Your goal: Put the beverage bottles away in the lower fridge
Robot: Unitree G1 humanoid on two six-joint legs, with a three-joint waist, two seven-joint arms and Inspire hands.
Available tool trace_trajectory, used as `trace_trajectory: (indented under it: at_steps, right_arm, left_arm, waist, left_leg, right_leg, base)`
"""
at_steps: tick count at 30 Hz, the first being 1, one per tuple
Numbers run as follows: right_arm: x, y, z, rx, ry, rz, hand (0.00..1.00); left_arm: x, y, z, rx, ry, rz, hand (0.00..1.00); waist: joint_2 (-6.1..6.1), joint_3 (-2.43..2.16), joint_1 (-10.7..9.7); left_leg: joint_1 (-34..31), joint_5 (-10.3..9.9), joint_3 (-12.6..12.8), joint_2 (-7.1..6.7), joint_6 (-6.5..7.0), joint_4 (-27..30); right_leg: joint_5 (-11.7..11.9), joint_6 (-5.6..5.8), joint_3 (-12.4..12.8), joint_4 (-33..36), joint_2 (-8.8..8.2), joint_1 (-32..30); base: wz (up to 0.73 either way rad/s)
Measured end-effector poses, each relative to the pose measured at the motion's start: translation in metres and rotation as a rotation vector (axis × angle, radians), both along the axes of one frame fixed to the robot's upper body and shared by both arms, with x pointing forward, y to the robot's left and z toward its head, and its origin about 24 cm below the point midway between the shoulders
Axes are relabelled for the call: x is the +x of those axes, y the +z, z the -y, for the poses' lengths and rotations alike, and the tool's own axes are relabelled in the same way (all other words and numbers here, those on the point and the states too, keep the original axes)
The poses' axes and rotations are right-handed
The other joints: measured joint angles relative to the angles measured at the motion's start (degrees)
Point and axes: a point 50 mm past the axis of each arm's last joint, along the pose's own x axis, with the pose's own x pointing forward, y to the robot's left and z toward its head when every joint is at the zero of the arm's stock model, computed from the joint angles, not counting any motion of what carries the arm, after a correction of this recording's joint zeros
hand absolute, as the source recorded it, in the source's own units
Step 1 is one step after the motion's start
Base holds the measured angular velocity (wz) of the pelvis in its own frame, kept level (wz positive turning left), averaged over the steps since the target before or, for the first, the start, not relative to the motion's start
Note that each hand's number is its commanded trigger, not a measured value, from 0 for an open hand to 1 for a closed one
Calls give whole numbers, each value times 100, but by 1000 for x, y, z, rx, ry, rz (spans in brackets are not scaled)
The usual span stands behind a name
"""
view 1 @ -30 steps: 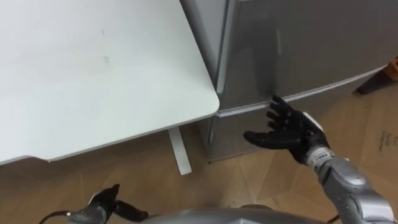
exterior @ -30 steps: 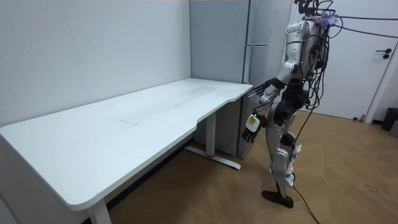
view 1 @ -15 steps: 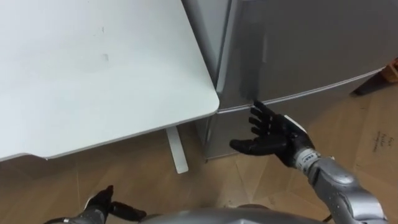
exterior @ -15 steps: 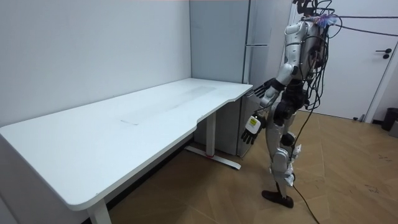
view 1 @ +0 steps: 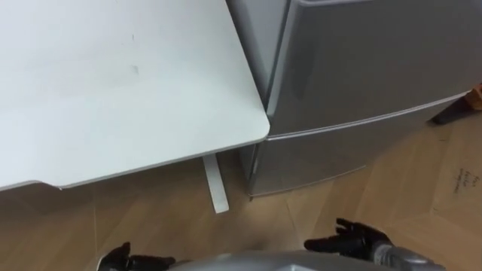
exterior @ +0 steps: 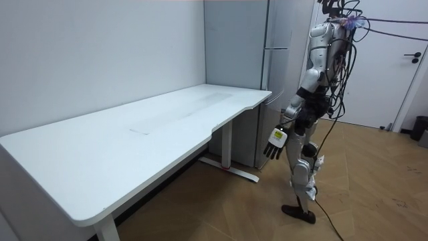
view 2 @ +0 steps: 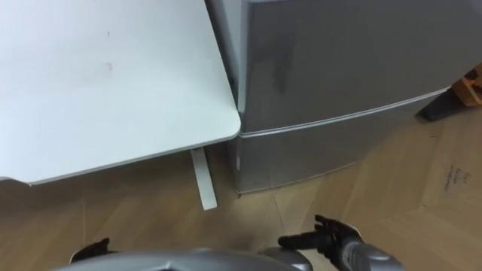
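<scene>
At the right centre of the left eye view, the fridge's lower door is shut, a thin seam dividing it from the larger grey upper door that fills the upper right. The fridge stands on a wooden floor, and its left edge sits just beside the rounded corner of a white tabletop that takes up the upper left. Under that corner, a white table foot runs along the floor.

At the bottom right of the frame, the right hand hangs low above the floor, well apart from the fridge door, its fingers spread and thumb out to the left, empty. At the bottom left edge is the left hand. In the room view it hangs by the robot's thigh with loose fingers pointing down and nothing in them.

In that view the robot stands upright, facing the fridge at the far end of the table.
</scene>
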Motion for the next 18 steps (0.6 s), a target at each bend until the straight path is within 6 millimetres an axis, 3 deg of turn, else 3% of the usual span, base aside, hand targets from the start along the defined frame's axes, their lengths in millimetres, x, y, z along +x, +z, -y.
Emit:
trace_trajectory:
  at_steps: [10, 13, 18]
  right_arm:
    - [-11, -3, 5, -34, -97, -47, 0]
    - [-16, -5, 1, -33, -135, -61, 0]
    - [-18, -6, -2, -24, -162, -62, 0]
  left_arm:
    - [-11, -2, 1, -2, 73, -38, 0]
    - [-15, -3, 0, 17, 100, -52, 0]
    - [-26, -4, 2, 52, 125, -76, 0]
  waist:
    - [46, -26, 37]
    - [1, -23, -8]
    - [-60, -57, 3]
  left_leg:
    - [5, 5, -162, -26, 9, -21]
    - [5, 5, -299, -39, 9, -17]
    - [-91, 5, -470, -66, 11, 22]
  right_leg:
    - [5, 13, -129, -56, -32, 90]
    - [-4, 12, -249, -127, -50, 159]
    - [-40, 22, -434, -148, -94, 161]
  base:
    - [8]
    - [18]
    - [19]
